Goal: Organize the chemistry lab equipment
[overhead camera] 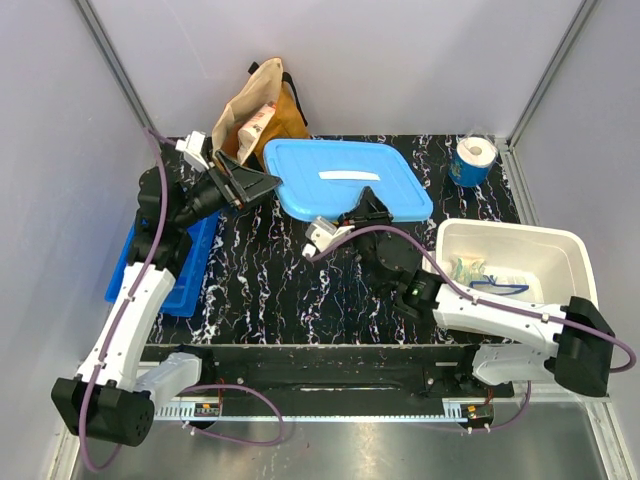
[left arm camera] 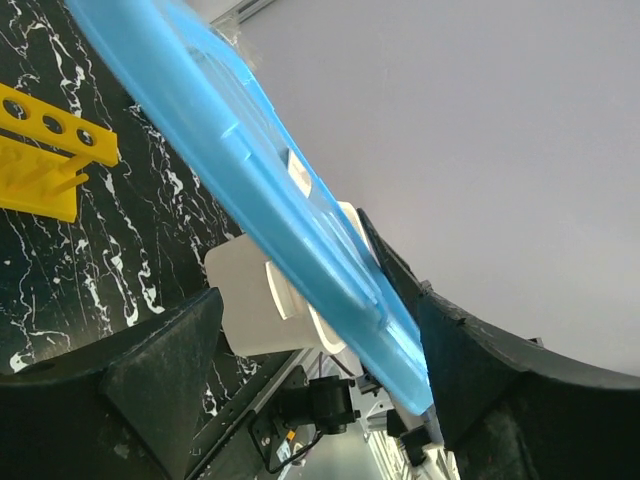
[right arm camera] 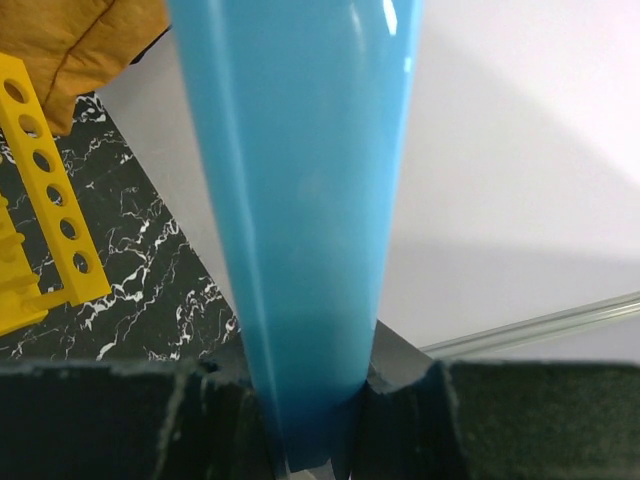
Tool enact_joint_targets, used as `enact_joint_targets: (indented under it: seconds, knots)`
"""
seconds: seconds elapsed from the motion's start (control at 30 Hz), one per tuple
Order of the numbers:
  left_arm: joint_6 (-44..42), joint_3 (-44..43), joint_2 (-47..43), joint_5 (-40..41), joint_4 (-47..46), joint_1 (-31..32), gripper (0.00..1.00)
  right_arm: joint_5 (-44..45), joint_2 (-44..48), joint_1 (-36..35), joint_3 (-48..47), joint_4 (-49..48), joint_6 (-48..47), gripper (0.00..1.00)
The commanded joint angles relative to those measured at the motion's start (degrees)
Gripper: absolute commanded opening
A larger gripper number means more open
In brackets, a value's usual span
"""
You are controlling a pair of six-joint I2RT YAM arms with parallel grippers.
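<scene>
A light-blue lid (overhead camera: 345,178) hangs tilted above the black marbled table. My right gripper (overhead camera: 372,205) is shut on its near edge, and in the right wrist view the lid (right arm camera: 300,200) is pinched between the pads (right arm camera: 310,400). My left gripper (overhead camera: 262,185) stands open at the lid's left end, the lid (left arm camera: 280,190) running between its spread fingers (left arm camera: 320,330). A white bin (overhead camera: 510,232) at the right holds clear goggles with a dark-blue frame (overhead camera: 497,288) and a pale green glove (overhead camera: 466,268). A yellow rack with holes (left arm camera: 45,150) lies on the table under the lid.
A tan fabric bag (overhead camera: 262,115) stands at the back behind the lid. A white paper roll with blue wrap (overhead camera: 472,160) sits at the back right corner. A blue tray (overhead camera: 190,270) lies under the left arm at the table's left edge.
</scene>
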State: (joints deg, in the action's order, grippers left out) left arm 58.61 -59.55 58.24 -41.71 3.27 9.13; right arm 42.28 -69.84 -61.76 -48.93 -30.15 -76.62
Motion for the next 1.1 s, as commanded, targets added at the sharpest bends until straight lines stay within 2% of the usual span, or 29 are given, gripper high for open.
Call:
enact_joint_targets:
  seconds: [0.0,0.2,0.33,0.43,0.53,0.63,0.7,0.77,0.9,0.93,1.0,1.07]
  knots:
    - [2.38,0.31,1.08,0.06,-6.16,0.45,0.82,3.94,-0.55,-1.79,0.5,-11.51,-5.38,0.0]
    - [6.25,2.86,3.9,-0.82,-12.04,1.68,0.78,3.86,-2.75,-2.93,3.04,-18.52,-10.03,0.0]
    - [7.31,3.3,5.92,-2.14,-14.25,2.04,0.67,4.56,-4.33,-2.84,3.4,-20.73,-11.45,0.0]
    - [7.22,3.82,5.92,-2.76,-14.96,1.95,0.49,5.18,-5.21,-2.84,4.1,-22.58,-11.19,0.01]
    - [7.13,4.53,5.92,-3.02,-16.09,2.04,0.26,6.32,-5.83,-2.84,4.54,-22.76,-8.91,0.13]
    - [8.27,5.06,6.71,-4.95,-18.73,2.04,0.08,6.67,-5.04,-2.84,4.89,-19.34,-3.73,0.29]
    - [8.89,4.97,7.76,-6.53,-21.01,1.95,0.0,6.76,-3.9,-2.84,5.16,-15.22,0.92,0.38]
    - [8.72,4.71,8.56,-7.32,-21.37,2.04,0.0,6.06,-2.32,-2.84,4.9,-7.77,7.59,0.48]
    - [6.0,3.39,9.35,-8.21,-19.27,1.95,0.0,0.1,2.94,-2.84,2.62,15.05,26.56,0.78]
    - [4.6,2.87,9.44,-8.03,-17.52,1.86,0.0,-3.14,4.18,-2.84,1.22,22.0,34.35,0.86]
    - [2.05,1.63,9.61,-8.03,-14.88,1.77,0.0,-10.25,6.46,-2.84,-1.68,37.63,45.02,0.89]
    - [0.37,1.02,9.53,-8.03,-13.29,1.68,0.0,-18.59,8.83,-2.93,-3.88,47.33,54.6,0.89]
